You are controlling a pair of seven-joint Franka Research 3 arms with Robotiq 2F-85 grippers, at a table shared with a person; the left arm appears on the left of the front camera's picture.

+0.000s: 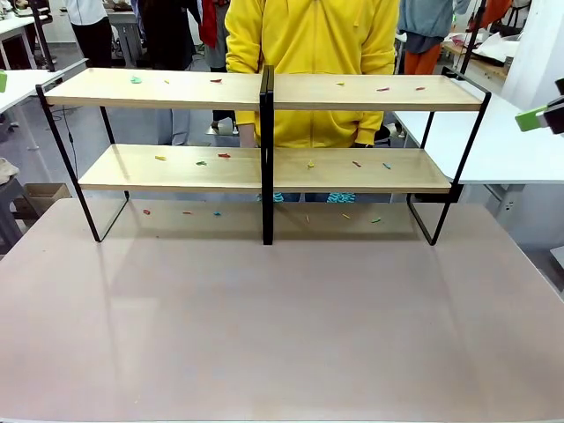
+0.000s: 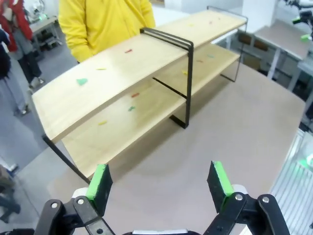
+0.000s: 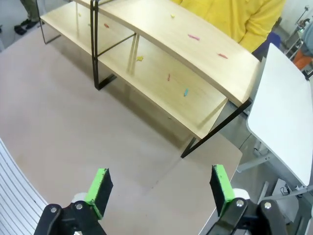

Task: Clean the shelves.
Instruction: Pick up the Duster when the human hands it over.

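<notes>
The shelves [image 1: 264, 167] stand across the far half of the table, two light-wood boards on a black frame with a centre post. Small coloured scraps [image 1: 216, 80] lie scattered on the top board, on the lower board and on the tabletop beneath. My left gripper [image 2: 159, 183] hangs open and empty above the table, facing the shelves [image 2: 122, 68] from their left end. My right gripper [image 3: 159, 185] is open and empty too, high over the table near the right end of the shelves [image 3: 195, 54]. One of its green pads [image 1: 531, 118] pokes in at the right edge of the front view.
A person in a yellow hoodie [image 1: 308, 44] stands right behind the shelves. The grey-brown tabletop [image 1: 282, 326] stretches bare in front of them. A white table [image 1: 502, 145] adjoins at the right, another at the far left. More people stand farther back.
</notes>
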